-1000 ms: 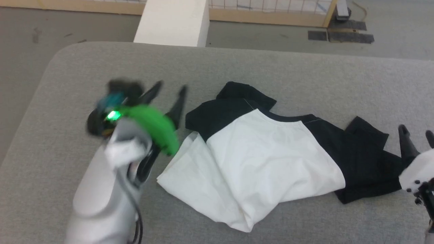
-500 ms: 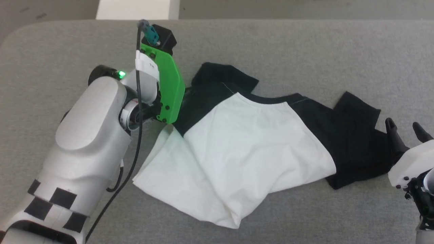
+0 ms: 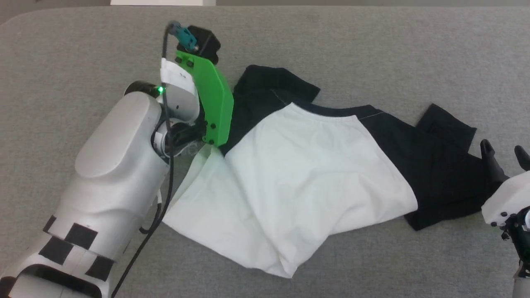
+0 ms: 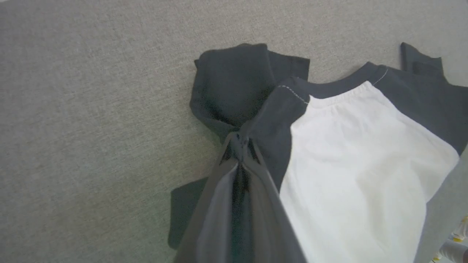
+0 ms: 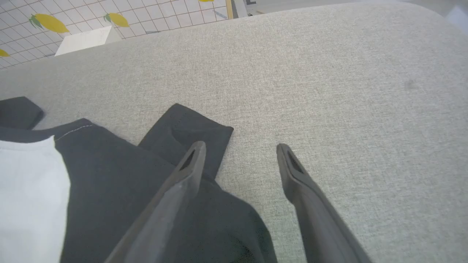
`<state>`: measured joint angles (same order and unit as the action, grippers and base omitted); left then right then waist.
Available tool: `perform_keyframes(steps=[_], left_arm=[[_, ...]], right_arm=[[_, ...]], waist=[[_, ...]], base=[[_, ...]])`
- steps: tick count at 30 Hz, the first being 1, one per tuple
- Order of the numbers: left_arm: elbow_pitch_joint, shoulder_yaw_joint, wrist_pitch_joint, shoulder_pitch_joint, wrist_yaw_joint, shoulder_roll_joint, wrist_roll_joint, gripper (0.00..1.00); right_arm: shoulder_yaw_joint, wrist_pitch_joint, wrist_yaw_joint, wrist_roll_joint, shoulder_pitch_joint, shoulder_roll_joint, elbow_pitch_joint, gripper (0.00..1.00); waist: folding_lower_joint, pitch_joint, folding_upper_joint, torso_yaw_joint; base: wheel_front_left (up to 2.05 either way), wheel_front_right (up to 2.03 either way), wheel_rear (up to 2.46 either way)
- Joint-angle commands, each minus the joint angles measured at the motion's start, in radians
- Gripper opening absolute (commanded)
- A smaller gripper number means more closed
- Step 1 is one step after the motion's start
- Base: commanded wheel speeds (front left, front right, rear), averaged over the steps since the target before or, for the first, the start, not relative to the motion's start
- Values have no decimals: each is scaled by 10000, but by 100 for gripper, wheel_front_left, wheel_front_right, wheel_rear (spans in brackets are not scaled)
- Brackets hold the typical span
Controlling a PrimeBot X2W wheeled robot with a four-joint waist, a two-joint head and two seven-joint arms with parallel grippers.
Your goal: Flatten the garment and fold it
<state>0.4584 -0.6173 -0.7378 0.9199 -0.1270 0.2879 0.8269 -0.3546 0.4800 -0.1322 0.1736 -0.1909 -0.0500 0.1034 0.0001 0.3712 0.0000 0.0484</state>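
— Grey fabric-covered top [image 3: 372,49], rounded at the far left corner. What on the left?

— Left gripper [image 4: 239,144], tucked behind a green plate [image 3: 213,99] in the head view. Pinched tight on a gather of black cloth at the left sleeve [image 4: 234,80] of the garment [image 3: 314,174], just by the shoulder seam.

— And the garment itself?

— Lying mid-top, well in from the far edge, rumpled. Long axis left to right, sleeve to sleeve, roughly along the far edge, sagging a little toward the near edge on the right. Neckband toward the far edge. White body bunched, one hem corner [image 3: 285,269] poking toward the near edge.

— Handling?

— Soft, light, limp. Likely to drape and drag rather than slide as one piece. No fear of breakage. Best taken by seams or sleeve ends, one on each side, then drawn apart to flatten.

— On the right?

— Right sleeve [image 3: 445,124] doubled over on itself. Right gripper [image 3: 504,148] spread wide, holding nothing, one finger over the black cloth, the other over bare top. Touching or just above: cannot tell.
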Motion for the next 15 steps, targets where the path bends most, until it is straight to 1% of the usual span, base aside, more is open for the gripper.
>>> perform_keyframes(steps=[1,4,6,7,9,12,13,15], left_arm=[[-117,176,452,263,-36,23,151,0],[-273,675,1478,241,-32,84,344,0],[-404,946,1912,78,-4,177,442,0],[-495,1050,2065,-32,43,250,460,0],[-790,1249,2361,-381,284,480,410,0],[-1407,1582,2676,-1191,794,880,409,0],[-1751,1779,2831,-1665,1135,1121,381,0],[-2266,2084,2960,-2422,1656,1427,429,0]], right_arm=[[18,-86,15,-88,-68,-3,-71,100],[66,-125,15,-103,8,-3,-245,100],[106,-143,15,-99,91,-3,-402,100],[117,-166,15,-90,127,-3,-476,100],[163,-186,15,-67,234,-3,-657,100],[235,-264,15,33,398,-3,-912,100],[280,-298,15,88,472,-3,-1024,100],[359,-359,15,174,540,-3,-1179,100]], waist=[[-1,-353,0,388],[-1,-753,0,783],[-1,-1064,0,1068],[-1,-1199,0,1198],[-1,-1476,0,1507],[-1,-1832,0,1922],[-1,-1961,0,2098],[-1,-2104,0,2276]], base=[[0,0,0],[0,0,0],[0,0,0],[0,0,0],[0,0,0],[0,0,0],[0,0,0],[0,0,0]])
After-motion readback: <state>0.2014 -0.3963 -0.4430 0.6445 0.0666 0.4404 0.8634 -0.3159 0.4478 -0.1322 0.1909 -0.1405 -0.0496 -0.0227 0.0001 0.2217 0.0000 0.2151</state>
